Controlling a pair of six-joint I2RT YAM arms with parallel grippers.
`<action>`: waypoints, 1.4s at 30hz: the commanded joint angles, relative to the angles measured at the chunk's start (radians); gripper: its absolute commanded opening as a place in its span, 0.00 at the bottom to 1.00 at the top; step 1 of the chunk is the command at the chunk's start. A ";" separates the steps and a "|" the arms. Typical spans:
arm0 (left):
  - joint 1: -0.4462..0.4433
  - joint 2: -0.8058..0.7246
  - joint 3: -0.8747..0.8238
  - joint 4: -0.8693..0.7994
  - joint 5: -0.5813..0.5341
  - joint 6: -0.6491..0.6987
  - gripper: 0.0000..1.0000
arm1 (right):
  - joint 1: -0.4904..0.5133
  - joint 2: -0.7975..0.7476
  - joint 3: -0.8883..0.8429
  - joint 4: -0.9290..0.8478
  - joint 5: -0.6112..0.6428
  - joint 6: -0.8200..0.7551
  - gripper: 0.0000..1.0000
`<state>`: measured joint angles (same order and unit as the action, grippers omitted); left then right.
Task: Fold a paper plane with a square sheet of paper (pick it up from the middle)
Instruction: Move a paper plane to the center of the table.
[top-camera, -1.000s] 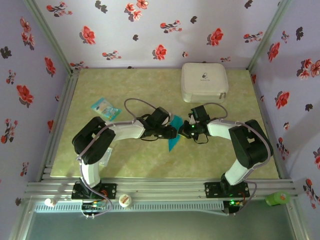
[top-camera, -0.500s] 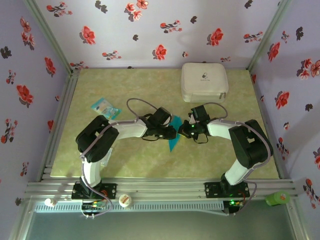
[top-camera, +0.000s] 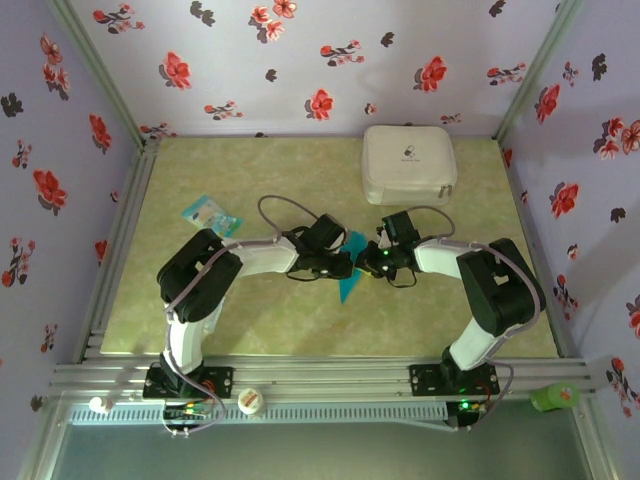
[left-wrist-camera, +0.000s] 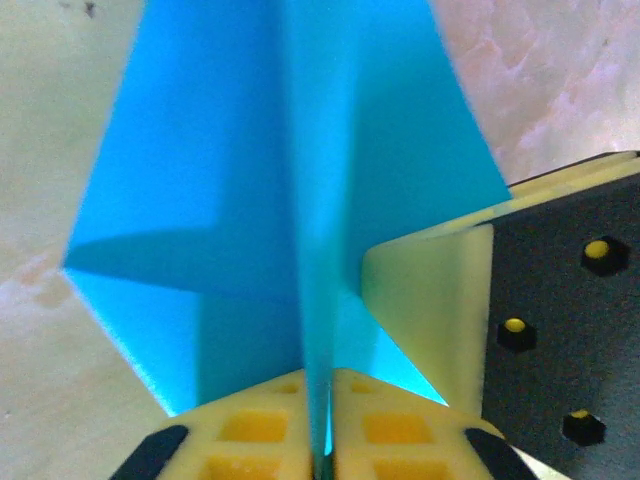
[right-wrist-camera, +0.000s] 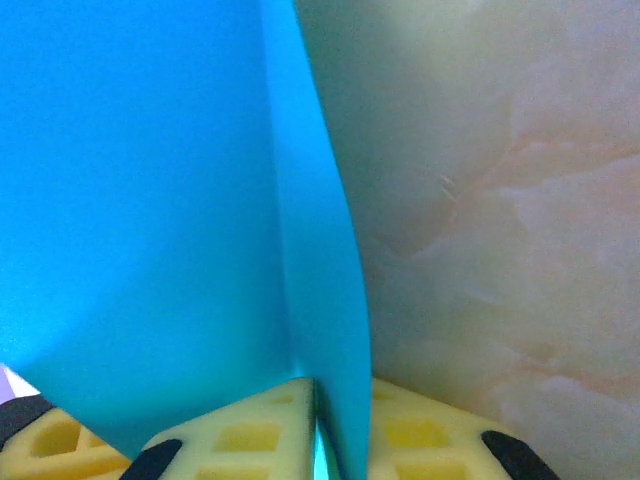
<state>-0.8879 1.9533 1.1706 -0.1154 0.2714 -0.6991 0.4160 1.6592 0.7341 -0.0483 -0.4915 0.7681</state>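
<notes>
The teal-blue paper plane (top-camera: 347, 286) lies mid-table, folded to a kite shape with its sharp point toward the near edge. Both grippers meet over it from either side. In the left wrist view the plane (left-wrist-camera: 230, 180) spreads flat on the table while its upright centre fin runs between my left gripper's (left-wrist-camera: 322, 390) yellow pads, which are shut on it. One pale finger (left-wrist-camera: 425, 300) of the right gripper rests on the wing there. In the right wrist view a raised fold of the plane (right-wrist-camera: 140, 200) passes between my right gripper's (right-wrist-camera: 330, 390) pads, slightly open around it. From above, left gripper (top-camera: 343, 265) and right gripper (top-camera: 370, 262) almost touch.
A white zipped case (top-camera: 408, 163) stands at the back right. A small pale-blue printed packet (top-camera: 210, 216) lies at the left. The green marbled table (top-camera: 260, 320) is bare in front of the arms. A white cap (top-camera: 250, 401) and a green object (top-camera: 555, 397) sit by the near rail.
The left arm's elbow has swung a little to the right and its gripper has edged in toward the paper. The right arm and the paper have hardly moved.
</notes>
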 joint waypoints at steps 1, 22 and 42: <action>-0.010 0.000 0.026 -0.056 -0.036 0.012 0.09 | -0.009 -0.010 -0.017 0.022 -0.017 0.008 0.20; -0.008 -0.057 0.122 -0.460 -0.411 -0.030 0.08 | -0.092 -0.183 -0.074 -0.035 0.036 -0.008 0.31; -0.008 -0.003 0.126 -0.423 -0.363 -0.032 0.12 | -0.092 -0.161 -0.084 -0.009 0.015 0.001 0.32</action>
<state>-0.8928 1.9266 1.2690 -0.5350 -0.1009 -0.7231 0.3271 1.4906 0.6655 -0.0723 -0.4706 0.7673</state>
